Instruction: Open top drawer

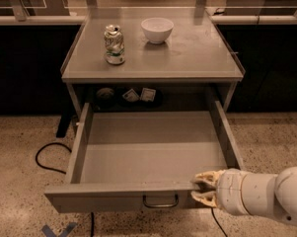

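Note:
The top drawer [148,152] of the grey metal cabinet stands pulled far out, showing a wide, shallow, bare grey tray. Its front panel [103,200] faces me with a loop handle [160,202] near the middle. My gripper [201,190] comes in from the lower right on a white arm. Its cream fingers [203,178] sit at the right end of the drawer's front edge, one at the top rim and one lower on the front face. They lie right of the handle, not on it.
On the cabinet top [197,53] stand a crushed can [114,44] and a white bowl [157,29]. Small packets [139,95] lie in the recess behind the drawer. A black cable [45,157] loops on the speckled floor at left. Dark counters flank the cabinet.

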You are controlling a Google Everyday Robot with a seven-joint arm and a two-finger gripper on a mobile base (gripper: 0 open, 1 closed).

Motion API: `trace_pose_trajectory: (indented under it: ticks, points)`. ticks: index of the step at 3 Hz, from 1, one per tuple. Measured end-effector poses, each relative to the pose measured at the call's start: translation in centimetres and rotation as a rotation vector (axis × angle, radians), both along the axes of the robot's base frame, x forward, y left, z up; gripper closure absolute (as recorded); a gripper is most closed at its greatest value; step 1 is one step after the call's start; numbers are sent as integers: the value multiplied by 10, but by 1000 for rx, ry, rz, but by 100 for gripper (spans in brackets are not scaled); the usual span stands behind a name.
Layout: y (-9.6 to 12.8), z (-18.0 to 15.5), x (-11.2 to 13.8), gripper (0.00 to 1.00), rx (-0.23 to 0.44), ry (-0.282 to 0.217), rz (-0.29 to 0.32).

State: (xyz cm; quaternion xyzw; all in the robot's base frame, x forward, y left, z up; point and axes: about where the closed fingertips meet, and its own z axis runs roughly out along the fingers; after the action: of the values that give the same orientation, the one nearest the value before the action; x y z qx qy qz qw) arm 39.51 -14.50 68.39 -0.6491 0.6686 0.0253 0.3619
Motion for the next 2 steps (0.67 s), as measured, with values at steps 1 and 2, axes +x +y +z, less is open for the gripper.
trace_pose_trajectory:
  ticks: [1, 2]
  points:
    - [0, 0, 0, 100, 0, 0, 0]
    - [0, 0, 0, 81, 0, 0, 0]
